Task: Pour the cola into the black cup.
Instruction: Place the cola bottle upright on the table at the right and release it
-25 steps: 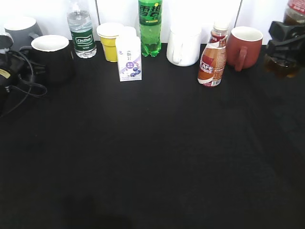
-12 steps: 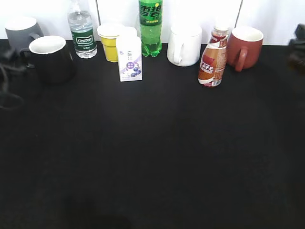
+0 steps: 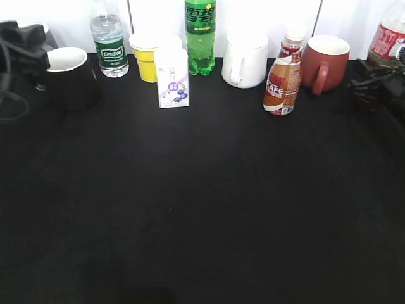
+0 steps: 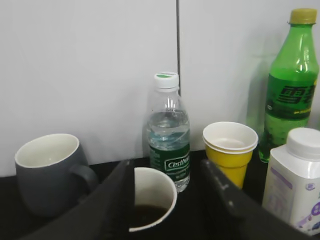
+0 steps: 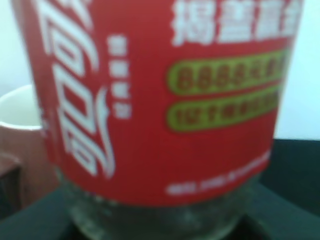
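Left wrist view: left pincer point(image 4: 167, 200) released, fingers straddling the black cup point(image 4: 150, 205), dark liquid inside. Behind it stand a grey mug point(image 4: 47, 172) and water bottle point(image 4: 169, 131). Right wrist view: cola bottle point(image 5: 160, 115) fills the frame; right pincer's grip can't be told. Exterior view: cola at the table's point(image 3: 202, 202) far right edge.
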